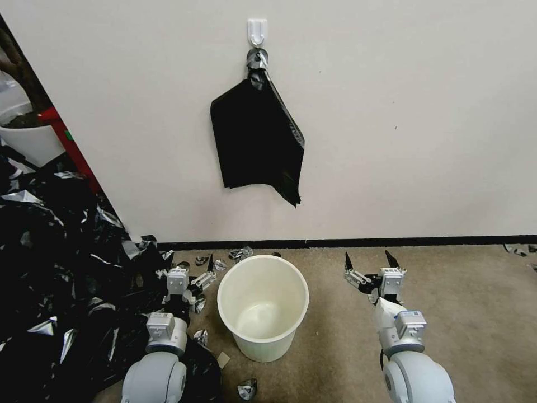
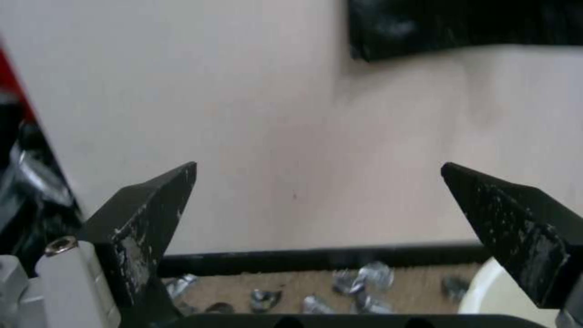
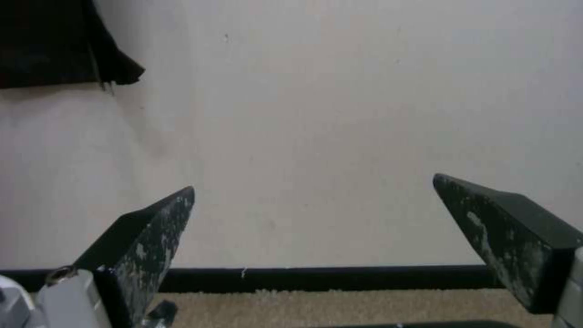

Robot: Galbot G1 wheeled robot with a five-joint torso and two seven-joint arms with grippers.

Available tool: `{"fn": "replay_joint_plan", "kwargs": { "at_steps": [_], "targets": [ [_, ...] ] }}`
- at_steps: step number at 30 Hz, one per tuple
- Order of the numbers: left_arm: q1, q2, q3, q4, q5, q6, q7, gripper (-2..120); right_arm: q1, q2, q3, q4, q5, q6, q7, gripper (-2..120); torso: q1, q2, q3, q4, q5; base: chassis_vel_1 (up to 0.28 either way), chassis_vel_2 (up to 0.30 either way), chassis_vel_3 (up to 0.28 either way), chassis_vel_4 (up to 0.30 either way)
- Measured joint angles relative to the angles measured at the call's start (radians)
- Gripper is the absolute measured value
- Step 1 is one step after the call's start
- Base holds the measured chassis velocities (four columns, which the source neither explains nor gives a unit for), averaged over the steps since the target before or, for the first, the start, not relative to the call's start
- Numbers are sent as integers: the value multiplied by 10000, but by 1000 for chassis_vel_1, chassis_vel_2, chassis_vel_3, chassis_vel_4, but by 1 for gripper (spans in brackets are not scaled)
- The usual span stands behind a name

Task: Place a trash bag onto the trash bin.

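Head view, one trash bin (image 1: pixel 263 313), two open hands, left hand (image 1: pixel 193 267), right hand (image 1: pixel 369 260)

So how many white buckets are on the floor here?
2. The trash bin stands on the carpet between the left gripper and right gripper. A wider white pot sits far left, partly hidden by the wall.

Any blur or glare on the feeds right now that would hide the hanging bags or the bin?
Head view: sharp and evenly lit; the bundle of bags reads as flat black, the trash bin shows clearly with a soft sheen inside. Left wrist view: soft, bundle edge blurred, bin rim washed out. Right wrist view: soft too, bundle corner dark and featureless.
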Motion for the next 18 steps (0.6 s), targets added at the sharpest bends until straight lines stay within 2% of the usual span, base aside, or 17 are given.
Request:
{"fn": "replay_joint_plan", "kwargs": {
  "at_steps": [2, 3, 5, 8, 13, 18],
  "targets": [
    [315, -341, 236, -104, -727, -704, -574, 100, 71, -136, -284, 35, -55, 411, 718, 100, 0, -1, 0, 3, -7, 0, 0, 0, 0],
    [315, -341, 236, -104, -727, -704, -574, 100, 71, -136, -284, 35, -55, 411, 718, 100, 0, -1, 0, 3, -7, 0, 0, 0, 0],
    [391, -386, 197, -206, -779, -1218, -592, 100, 153, -314, -646, 73, -130, 930, 1624, 100, 0, -1, 0, 3, 2, 0, 0, 0, 0],
    [396, -387, 128, -206, -595, -1442, -522, 100, 205, -432, -866, 100, -177, 1264, 2210, 100, 0, -1, 0, 3, -4, 0, 0, 0, 0],
    [383, -375, -19, -207, -44, -1746, -278, 100, 250, -491, -956, 85, -443, 2064, 2202, 100, 0, -1, 0, 3, -2, 0, 0, 0, 0],
    [360, -351, -188, -206, 359, -1931, -39, 100, 252, -497, -955, -25, -697, 2234, 2111, 100, 0, -1, 0, 2, -2, 0, 0, 0, 0]
  ]
}}
